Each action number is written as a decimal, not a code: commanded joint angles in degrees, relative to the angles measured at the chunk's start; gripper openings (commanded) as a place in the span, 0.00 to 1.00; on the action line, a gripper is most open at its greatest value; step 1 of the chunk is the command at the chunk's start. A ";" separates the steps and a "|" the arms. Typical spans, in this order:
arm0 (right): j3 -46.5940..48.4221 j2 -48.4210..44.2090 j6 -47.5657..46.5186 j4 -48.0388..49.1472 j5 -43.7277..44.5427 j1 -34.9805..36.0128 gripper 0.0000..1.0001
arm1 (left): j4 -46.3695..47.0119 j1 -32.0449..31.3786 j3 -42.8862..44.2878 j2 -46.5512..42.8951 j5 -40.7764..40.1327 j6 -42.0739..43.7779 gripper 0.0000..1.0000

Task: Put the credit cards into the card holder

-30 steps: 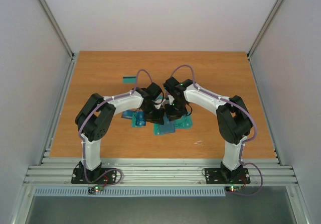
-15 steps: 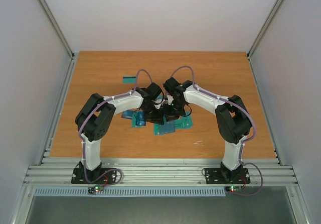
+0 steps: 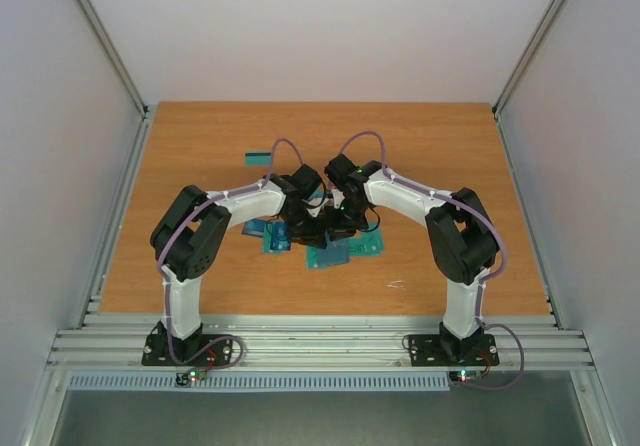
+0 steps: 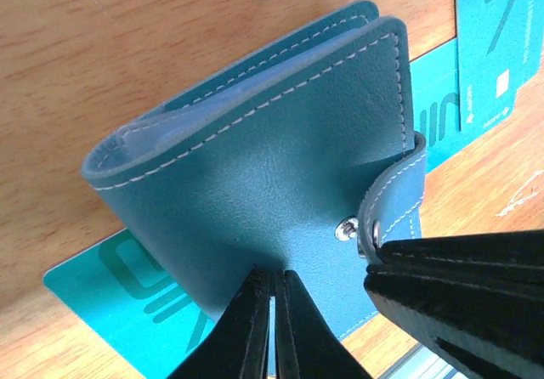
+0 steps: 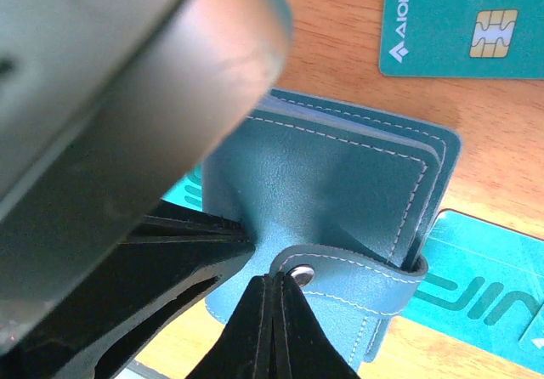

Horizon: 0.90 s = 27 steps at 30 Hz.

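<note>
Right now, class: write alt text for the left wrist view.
A folded teal-blue stitched leather card holder fills the frame, over thin teal credit cards on a wooden table. The left gripper presses on its front face; the right gripper grips its snap strap.

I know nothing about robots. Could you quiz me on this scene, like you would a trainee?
1. True or false: the holder lies spread open.
2. Which pincer pinches the holder's strap? A) left B) right C) neither
3. Fill in: the card with the chip reads ____.
Key: 1 false, it is folded shut. 2 B, the right pincer. 3 AION.
</note>
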 commanded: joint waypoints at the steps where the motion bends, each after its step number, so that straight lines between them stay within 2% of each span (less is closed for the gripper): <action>1: -0.36 2.65 0.65 -2.76 0.39 0.52 0.01 | 3.06 -0.08 -0.55 1.57 -0.60 0.53 0.05; 11: -1.91 3.25 1.23 -2.42 -0.57 0.56 0.01 | 4.37 0.11 -1.30 1.20 -0.04 -0.14 0.05; 20: -3.26 2.56 1.36 -2.55 0.60 0.57 0.01 | 10.90 1.27 -5.54 -1.45 3.34 -3.40 0.05; 27: -3.01 1.81 1.51 -2.71 0.02 0.57 0.01 | 12.21 1.68 -7.19 -1.56 4.35 -4.63 0.05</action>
